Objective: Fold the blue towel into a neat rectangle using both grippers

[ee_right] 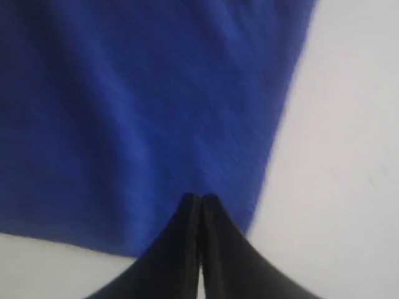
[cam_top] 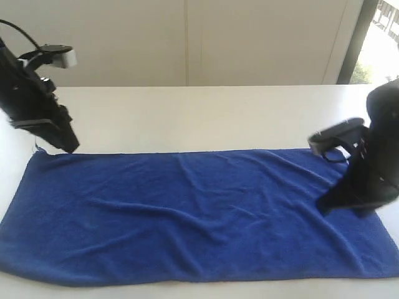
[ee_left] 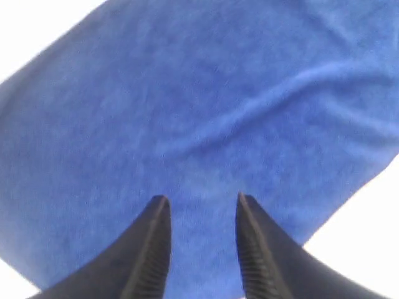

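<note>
Nearest the camera, the long front edge of a large royal-blue terry towel [cam_top: 199, 218] is seen lying along the front of a smooth white surface [cam_top: 206, 115]. The towel is spread out flat as a wide rectangle, and soft wrinkles are seen running across its middle.

Somewhat further back, at the towel's right end, the black jointed right gripper [cam_top: 324, 205] is held with its tip pointed down over the cloth. Its fingers [ee_right: 181, 249] are pressed tightly together, and no fabric is seen caught between them. The tip does not touch the cloth.

Further back again, over the left part of the towel, the black left gripper [cam_top: 70, 146] is poised high above the cloth. Its fingers [ee_left: 153, 249] are spread apart with nothing gripped, and the blue cloth is seen through the gap between them.

Behind the towel a strip of the surface is left showing. Beyond it a cream panelled wall [cam_top: 187, 37] is seen, with a window [cam_top: 380, 37] at the far right.
</note>
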`<action>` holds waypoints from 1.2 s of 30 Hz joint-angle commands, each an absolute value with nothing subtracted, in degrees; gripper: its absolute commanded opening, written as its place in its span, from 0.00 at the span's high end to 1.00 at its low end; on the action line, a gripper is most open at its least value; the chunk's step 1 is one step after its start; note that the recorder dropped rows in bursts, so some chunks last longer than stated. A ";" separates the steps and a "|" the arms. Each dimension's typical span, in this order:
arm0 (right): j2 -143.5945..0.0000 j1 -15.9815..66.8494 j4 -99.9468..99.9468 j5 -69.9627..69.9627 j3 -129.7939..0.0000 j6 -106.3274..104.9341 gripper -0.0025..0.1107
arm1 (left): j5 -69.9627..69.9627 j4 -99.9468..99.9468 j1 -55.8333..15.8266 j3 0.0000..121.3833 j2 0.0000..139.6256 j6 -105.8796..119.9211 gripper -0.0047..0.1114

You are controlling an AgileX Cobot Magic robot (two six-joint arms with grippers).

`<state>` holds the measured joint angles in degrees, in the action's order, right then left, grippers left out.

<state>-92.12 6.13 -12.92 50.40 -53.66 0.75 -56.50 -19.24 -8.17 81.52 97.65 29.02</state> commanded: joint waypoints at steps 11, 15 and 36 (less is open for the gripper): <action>-105.96 22.63 29.31 38.91 -68.09 -37.74 0.98 | -50.83 -12.59 5.60 56.32 91.31 18.33 0.96; -110.98 28.17 33.47 40.99 -73.83 -41.06 0.98 | -46.54 -1.72 5.60 52.13 88.12 8.62 0.96; -115.53 30.46 31.89 39.55 -76.14 -41.96 0.98 | -31.88 -25.43 5.60 46.13 96.04 25.51 0.96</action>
